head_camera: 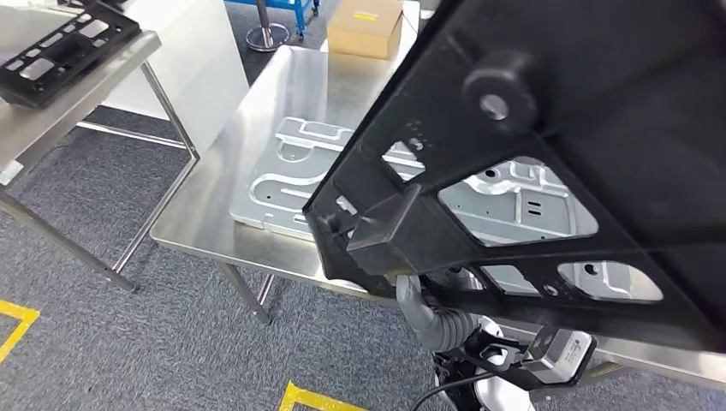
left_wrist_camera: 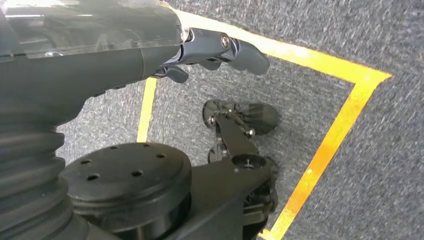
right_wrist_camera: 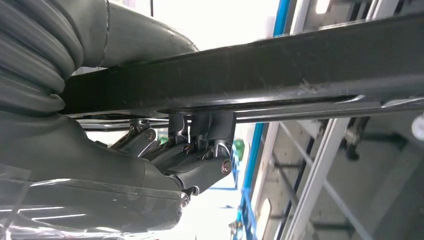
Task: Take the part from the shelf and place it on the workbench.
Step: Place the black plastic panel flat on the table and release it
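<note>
A large black frame-like part [head_camera: 591, 128] with cut-out windows hangs tilted close in front of my head camera, above the steel workbench [head_camera: 248, 128]. In the right wrist view my right hand [right_wrist_camera: 195, 150] grips a black bar of the part [right_wrist_camera: 280, 75], fingers curled up onto it. My right forearm [head_camera: 428, 317] rises from below under the part's lower edge, which hides the hand there. Beside my body, my left hand [left_wrist_camera: 215, 50] hangs over the grey carpet with its fingers apart and nothing in them.
A silver stamped metal plate [head_camera: 291, 171] lies on the workbench under the part. A cardboard box [head_camera: 366, 26] sits at the bench's far end. A second table at the left carries another black part [head_camera: 60, 47]. Yellow tape [left_wrist_camera: 325, 145] marks the floor.
</note>
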Tool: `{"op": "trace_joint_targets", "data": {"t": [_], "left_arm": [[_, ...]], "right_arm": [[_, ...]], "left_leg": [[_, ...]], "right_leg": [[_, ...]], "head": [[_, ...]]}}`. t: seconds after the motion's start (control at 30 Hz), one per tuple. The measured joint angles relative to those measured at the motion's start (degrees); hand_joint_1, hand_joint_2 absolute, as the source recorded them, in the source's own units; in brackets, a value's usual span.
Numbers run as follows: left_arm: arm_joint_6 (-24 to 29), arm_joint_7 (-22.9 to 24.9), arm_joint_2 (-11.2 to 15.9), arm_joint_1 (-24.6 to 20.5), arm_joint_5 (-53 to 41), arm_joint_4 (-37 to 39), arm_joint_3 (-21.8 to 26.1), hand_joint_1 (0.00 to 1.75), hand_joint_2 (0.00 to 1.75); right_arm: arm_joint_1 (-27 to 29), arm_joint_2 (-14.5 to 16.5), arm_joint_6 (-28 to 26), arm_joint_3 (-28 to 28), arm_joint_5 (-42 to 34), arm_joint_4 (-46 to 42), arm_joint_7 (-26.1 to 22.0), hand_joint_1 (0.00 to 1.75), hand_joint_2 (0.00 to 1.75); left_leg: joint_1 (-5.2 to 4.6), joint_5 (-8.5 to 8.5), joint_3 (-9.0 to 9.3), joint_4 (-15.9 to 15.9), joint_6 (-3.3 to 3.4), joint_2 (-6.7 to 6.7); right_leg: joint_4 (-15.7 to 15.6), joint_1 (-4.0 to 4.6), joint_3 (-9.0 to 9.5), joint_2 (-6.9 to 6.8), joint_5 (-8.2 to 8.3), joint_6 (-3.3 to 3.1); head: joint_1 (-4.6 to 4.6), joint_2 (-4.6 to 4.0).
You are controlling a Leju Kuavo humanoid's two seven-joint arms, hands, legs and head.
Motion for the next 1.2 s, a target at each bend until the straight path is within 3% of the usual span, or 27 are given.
{"op": "trace_joint_targets", "data": {"t": [0.07,0.13,0.23,0.27,0.3,0.37,0.43,0.5,0.53,0.57,0.63,0.7,0.73,0.77,0.8,0.83,0.93,1.0,1.07,1.13,1.2], "left_arm": [[-0.10,-0.02,0.00,-0.05,-0.08,0.00,0.00,0.00,1.75],[-0.19,-0.02,0.01,-0.13,-0.15,0.00,0.00,0.00,1.75],[-0.35,-0.02,-0.01,0.00,-0.26,0.00,0.02,0.00,1.75],[-0.39,-0.02,-0.02,0.11,-0.33,0.00,0.02,0.00,1.75],[-0.43,-0.02,-0.02,0.21,-0.43,0.00,0.02,0.00,1.75],[-0.49,0.00,-0.03,0.28,-0.70,0.00,0.02,0.00,1.75],[-0.55,0.09,-0.02,0.25,-0.96,0.00,0.01,0.00,1.75],[-0.62,0.20,-0.07,0.17,-1.10,0.00,0.00,0.00,1.75],[-0.65,0.23,-0.12,0.13,-1.14,0.00,0.01,0.00,1.75],[-0.66,0.26,-0.23,0.08,-1.17,-0.01,0.01,0.00,1.75],[-0.68,0.26,-0.45,0.04,-1.18,-0.02,0.02,0.00,1.75],[-0.77,0.25,-0.64,0.14,-1.22,-0.02,0.02,0.00,1.75],[-0.81,0.27,-0.71,0.22,-1.26,-0.02,0.02,0.00,1.75],[-0.84,0.32,-0.78,0.29,-1.33,-0.02,0.02,0.00,1.75],[-0.85,0.38,-0.86,0.32,-1.41,-0.02,0.02,0.00,1.75],[-0.85,0.49,-0.96,0.31,-1.47,-0.02,0.02,0.00,1.75],[-0.81,0.93,-1.39,0.23,-1.26,-0.02,0.03,0.00,1.75],[-0.74,1.11,-1.63,0.17,-1.00,-0.02,0.05,0.00,1.75],[-0.68,1.16,-1.78,0.04,-0.85,-0.02,0.08,0.00,1.75],[-0.70,1.15,-1.94,-0.04,-0.67,-0.02,0.18,0.00,1.75],[-0.85,1.08,-2.14,0.01,-0.58,-0.01,0.38,0.00,1.75]], "right_arm": [[0.32,-0.01,-0.13,-0.04,0.46,-0.03,-0.08,1.75,1.75],[0.47,0.00,-0.43,-0.07,0.92,-0.05,-0.22,1.75,1.75],[0.68,-0.01,-2.06,-0.08,2.53,0.00,-0.46,1.75,1.75],[0.81,-0.02,-2.79,-0.09,3.27,0.05,-0.48,1.75,1.75],[0.92,-0.02,-3.54,-0.11,4.01,0.10,-0.48,1.75,1.75],[1.04,-0.02,-5.02,-0.15,5.42,0.17,-0.47,1.75,1.75],[1.11,-0.04,-6.47,-0.17,6.69,0.21,-0.41,1.75,1.75],[1.31,-0.10,-7.73,-0.20,7.74,0.21,-0.03,1.75,1.75],[1.46,-0.13,-8.19,-0.26,8.13,0.21,0.19,1.75,1.75],[1.62,-0.16,-8.56,-0.34,8.43,0.18,0.35,1.75,1.75],[1.72,-0.25,-9.19,-0.51,8.96,0.08,0.48,1.75,1.75],[1.71,-0.35,-10.14,-0.61,9.77,0.05,0.91,1.75,1.75],[1.76,-0.43,-10.87,-0.69,10.36,0.14,1.25,1.75,1.75],[1.86,-0.54,-11.69,-0.85,11.05,0.30,1.61,1.75,1.75],[1.94,-0.69,-12.59,-1.09,11.82,0.49,1.96,1.75,1.75],[1.98,-0.84,-13.53,-1.40,12.74,0.73,2.23,1.75,1.75],[1.93,-1.20,-15.90,-2.31,16.12,1.39,3.09,1.75,1.75],[1.90,-1.39,-16.72,-2.85,17.73,1.79,3.51,1.75,1.75],[1.91,-1.56,-17.45,-3.31,19.03,2.11,3.96,1.75,1.75],[1.63,-1.63,-19.21,-3.73,22.15,2.50,5.17,1.75,1.75],[1.12,-1.63,-22.30,-4.35,27.86,3.31,6.86,1.75,1.75]], "left_leg": [[0.13,-0.41,0.21,0.16,-0.65,0.41],[0.32,-2.35,-0.89,2.98,-1.21,-0.83],[0.46,-7.19,-6.20,13.64,-1.60,-2.65],[0.46,-7.50,-7.41,15.78,-1.61,-2.74],[0.46,-6.68,-7.65,15.82,-1.52,-2.79],[0.44,-2.66,-5.29,9.99,-1.01,-3.56],[0.41,0.07,-2.34,3.08,-0.25,-5.66],[0.20,0.27,-1.29,0.57,0.24,-6.65],[0.15,0.37,-1.14,0.29,0.39,-6.21],[0.23,0.58,-0.92,-0.06,0.61,-5.72],[0.51,1.06,-0.46,-0.84,1.11,-4.63],[0.49,1.12,-0.27,-1.05,1.46,-3.47],[0.43,1.02,-0.27,-0.98,1.54,-2.84],[0.41,0.89,-0.25,-0.91,1.54,-2.23],[0.39,0.72,-0.18,-0.85,1.50,-1.62],[0.39,0.54,-0.05,-0.81,1.42,-1.06],[0.14,-0.16,0.62,-0.68,0.84,0.28],[-0.12,-0.58,0.89,-0.61,0.25,1.00],[-0.13,-0.97,1.10,-0.54,-0.42,1.52],[0.12,-2.61,0.45,1.56,-1.04,-0.09],[0.36,-6.19,-2.54,8.18,-1.40,-2.30]], "right_leg": [[-0.22,-0.13,-0.03,1.03,0.16,-0.61],[-0.49,-0.46,0.11,1.88,0.33,-1.18],[-0.50,-0.50,0.12,3.24,0.34,-1.60],[-0.45,-0.45,0.12,3.81,0.32,-1.62],[-0.40,-0.41,0.15,4.41,0.31,-1.63],[-0.25,-0.36,0.20,5.69,0.28,-1.58],[-0.05,-0.32,0.03,6.82,0.20,-1.24],[-0.02,-0.53,-0.25,7.71,0.20,-0.53],[-0.11,-0.64,-0.32,8.17,0.28,-0.10],[-0.06,-0.68,-0.34,8.07,0.27,0.24],[2.08,-0.56,-1.30,6.11,-1.15,0.92],[8.26,-0.67,-4.37,3.60,-4.46,1.48],[11.81,-0.82,-6.25,3.10,-5.88,1.68],[14.19,-0.94,-7.59,2.85,-6.39,1.84],[14.65,-1.03,-7.99,2.66,-5.86,1.93],[12.86,-1.08,-7.20,2.41,-4.34,1.94],[2.09,-0.65,-1.76,0.04,0.36,1.23],[-0.33,-0.19,-0.66,-0.47,0.67,0.48],[-0.47,-0.25,-0.67,0.63,0.79,-0.10],[-0.79,-0.60,-0.50,1.60,0.91,-0.70],[-0.89,-0.78,-0.41,2.57,0.93,-1.11]], "head": [[-0.01,0.00],[-0.05,0.00],[-0.13,-0.01],[-0.13,-0.01],[-0.13,-0.01],[-0.13,0.00],[-0.10,0.00],[-0.10,0.00],[-0.12,0.00],[-0.11,0.00],[0.14,0.00],[0.42,0.00],[0.44,0.00],[0.45,0.00],[0.44,0.00],[0.45,0.00],[0.45,0.00],[0.40,0.00],[0.39,0.00],[0.38,0.00],[0.35,0.00]]}}
